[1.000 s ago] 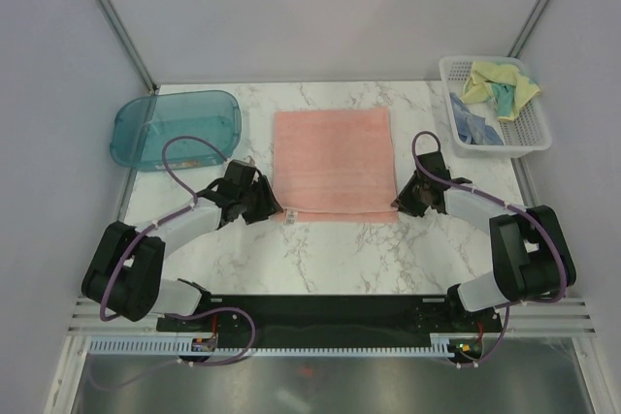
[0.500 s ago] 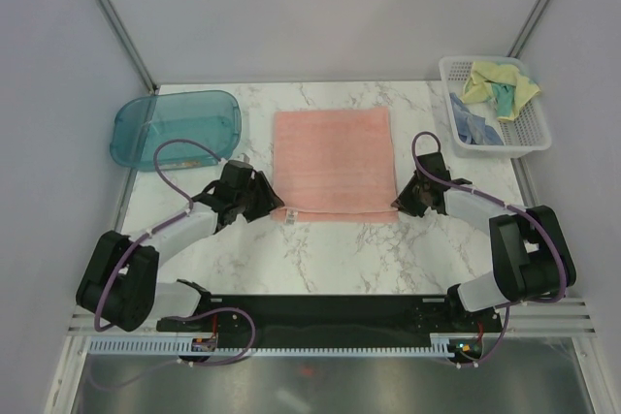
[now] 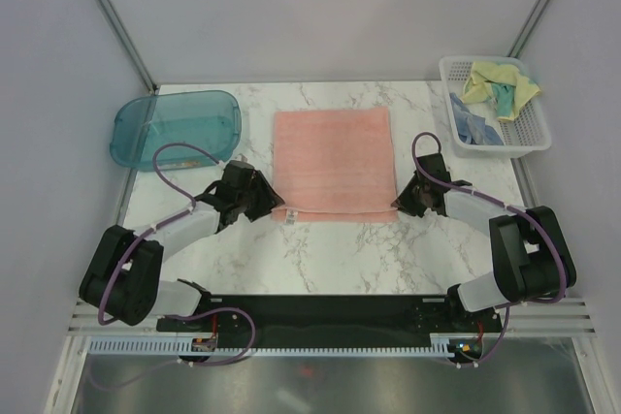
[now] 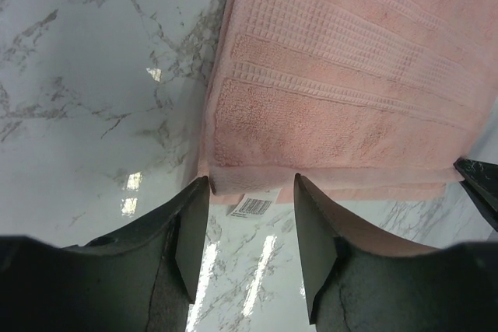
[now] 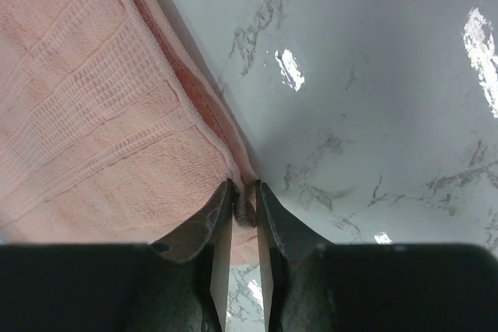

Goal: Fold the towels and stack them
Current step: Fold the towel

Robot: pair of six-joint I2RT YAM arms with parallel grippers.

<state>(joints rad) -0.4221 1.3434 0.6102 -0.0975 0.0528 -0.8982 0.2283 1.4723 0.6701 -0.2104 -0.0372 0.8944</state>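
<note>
Sitting pinched in right claw (image 5: pixel 243 193), salmon-pink towel (image 5: pixel 93 114) corner.

salmon-pink towel (image 4: pixel 350 75) cut off in wrist views, tag (image 4: pixel 253 206) print unreadable, light blue towel (image 3: pixel 473 129) partly covered

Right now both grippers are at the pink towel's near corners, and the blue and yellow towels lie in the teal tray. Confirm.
One error: the blue towel and yellow towel lie in the white mesh basket, not the teal tray; the top external view shows it. The left gripper and right gripper are at the near corners of the pink towel.
</note>
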